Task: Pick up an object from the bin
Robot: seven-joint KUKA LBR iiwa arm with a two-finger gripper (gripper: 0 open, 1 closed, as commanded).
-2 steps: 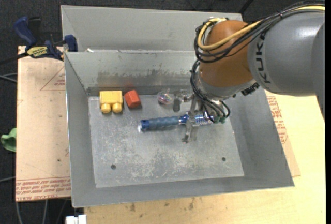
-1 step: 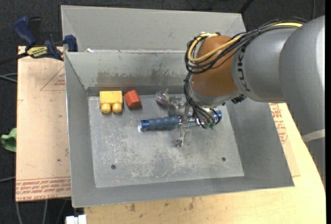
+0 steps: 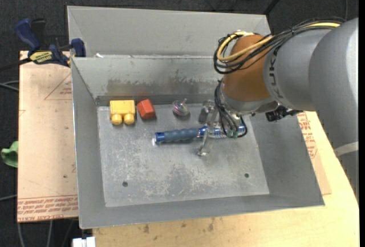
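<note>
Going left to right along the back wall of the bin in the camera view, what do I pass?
yellow block → red block → small silvery top-shaped piece → pincer

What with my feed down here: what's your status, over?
Gripper low at right end of blue tool, mid-bin; hold unconfirmed. Small grey top close behind. Yellow block, red block off left, clear.
</note>
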